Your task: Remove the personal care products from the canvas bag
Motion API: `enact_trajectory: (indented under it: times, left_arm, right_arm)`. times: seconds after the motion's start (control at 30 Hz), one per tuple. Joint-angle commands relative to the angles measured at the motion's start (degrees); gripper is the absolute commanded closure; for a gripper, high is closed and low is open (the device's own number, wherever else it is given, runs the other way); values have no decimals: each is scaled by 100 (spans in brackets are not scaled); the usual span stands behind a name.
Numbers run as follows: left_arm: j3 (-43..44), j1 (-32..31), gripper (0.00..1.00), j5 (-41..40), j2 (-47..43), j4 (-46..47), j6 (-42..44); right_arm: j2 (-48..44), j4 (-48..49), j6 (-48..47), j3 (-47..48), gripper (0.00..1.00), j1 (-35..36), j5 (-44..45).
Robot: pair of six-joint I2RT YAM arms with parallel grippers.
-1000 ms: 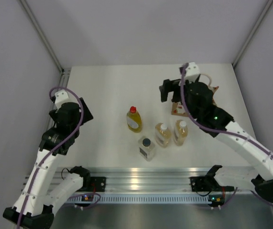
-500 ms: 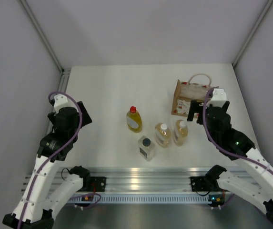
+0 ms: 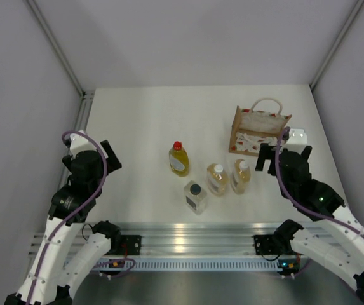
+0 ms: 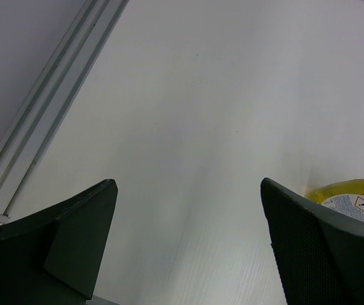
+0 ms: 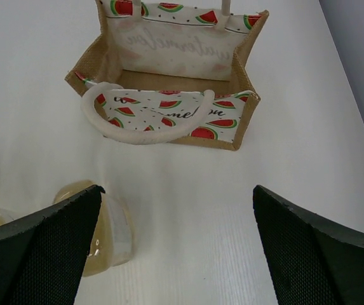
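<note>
Top external view showed me the left pincer (image 3: pixel 107 154) hanging over the table (image 3: pixel 143 114) with nothing in it. On its wrist camera the jaws stood wide apart, and only an edge of the yellow bottle (image 3: pixel 178 159) peeked in past the right-hand jaw. Right of that pincer and well apart from it, all four products stood upright on the table. The yellow bottle with its red cap came first, then the square clear bottle (image 3: pixel 195 197) nearer the arm bases. The first amber bottle (image 3: pixel 217 179) and the second amber bottle (image 3: pixel 241 176) stood side by side. Farther right, the canvas bag (image 3: pixel 258 130) stood upright just ahead of the right pincer (image 3: pixel 269 157). That pincer hovered near the second amber bottle, its jaws also apart and empty. Its wrist camera looked straight into the bag's open mouth. The brown floor was bare as far as I could see, and one cream handle (image 5: pixel 147 130) drooped over the front panel. I judged the unloading done. At most I would still check the near inside wall, which was hidden from me.
</note>
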Motion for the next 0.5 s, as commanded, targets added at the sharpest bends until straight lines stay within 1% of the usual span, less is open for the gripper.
enact_trajectory:
  times: [0.0,0.23,0.47]
  left_arm:
    - [-79,25,2,92,-63,349,139]
    - [-79,34,1,233,-81,393,175]
    - [-79,42,2,110,-204,428,192]
  right_arm:
    - [-304,-135,87,68,1,-29,341]
    - [-410,-170,8,33,0,-29,350]
    - [-524,-196,17,15,1,-29,446]
